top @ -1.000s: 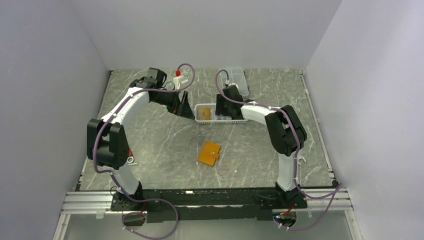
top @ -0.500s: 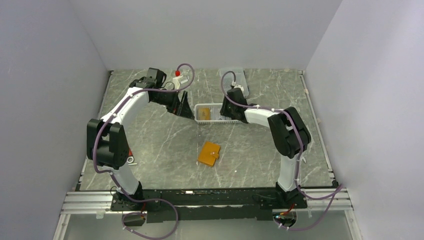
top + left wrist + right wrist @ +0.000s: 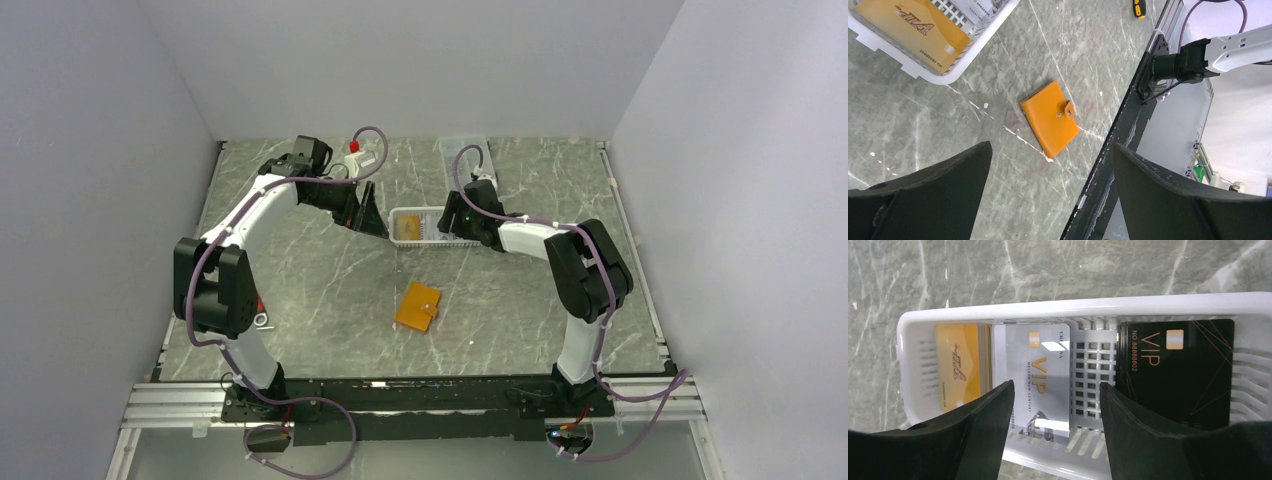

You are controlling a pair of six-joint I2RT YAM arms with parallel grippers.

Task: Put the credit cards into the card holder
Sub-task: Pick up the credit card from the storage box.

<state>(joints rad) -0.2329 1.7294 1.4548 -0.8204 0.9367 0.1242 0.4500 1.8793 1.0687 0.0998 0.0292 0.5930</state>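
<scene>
Top cam's fixed up high, well back on the near side of the white basket (image 3: 393, 228), looking down over the whole table (image 3: 300, 290). Right wrist cam stares straight down into that basket, close. Left wrist cam, higher, catches the basket's corner plus the card holder (image 3: 1049, 118), same as the top one.

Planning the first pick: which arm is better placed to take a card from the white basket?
Right. The right gripper hangs open over the basket, framing the pale card. The left gripper, also open, sits beside the basket, facing the wallet.
</scene>
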